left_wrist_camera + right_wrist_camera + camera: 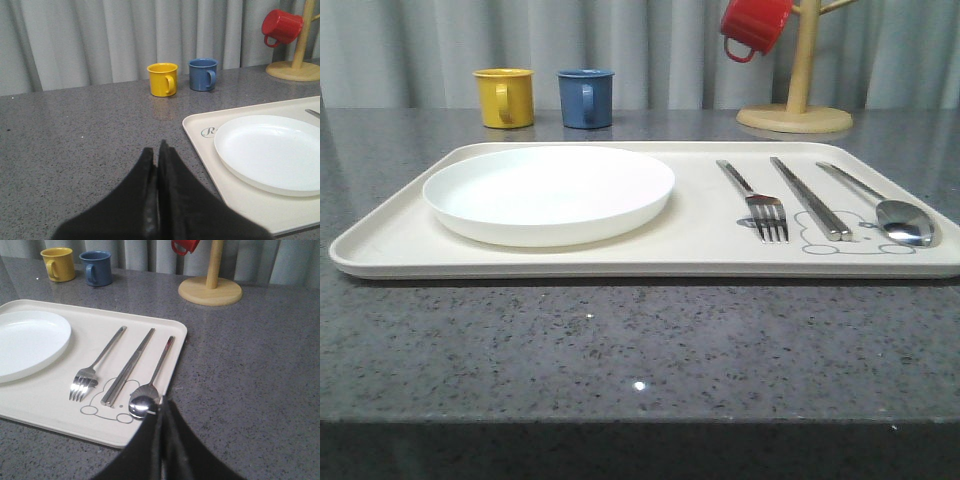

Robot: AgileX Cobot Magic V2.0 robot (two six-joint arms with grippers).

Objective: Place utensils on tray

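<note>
Tray (700,245) sits flat on the grey speckled table (620,340). On it: white plate (548,192) on the robot's left half, then fork (760,205), chopsticks (810,197) and spoon (895,212) side by side on the right half, handles pointing away from the robot. Chopsticks and spoon bowl lie over the rabbit drawing (840,235), so the drawing is only partly readable. Tray script is mostly hidden by the plate in the left wrist view; only an "R" shows.

Right gripper (161,412): fingers pressed together, nothing between them. Its tip sits just beside the spoon bowl at the tray's near rim; contact with the spoon can't be judged. Fork and chopsticks lie further out to its left.

Left gripper (157,160): fingers together, empty, over bare table. Tray edge and plate are off to its right, apart from it.

Beyond the tray: yellow mug (505,97) and blue mug (586,97) next to each other, red mug (754,27) hanging on a wooden mug tree (796,100). The tree's top is cut off.
</note>
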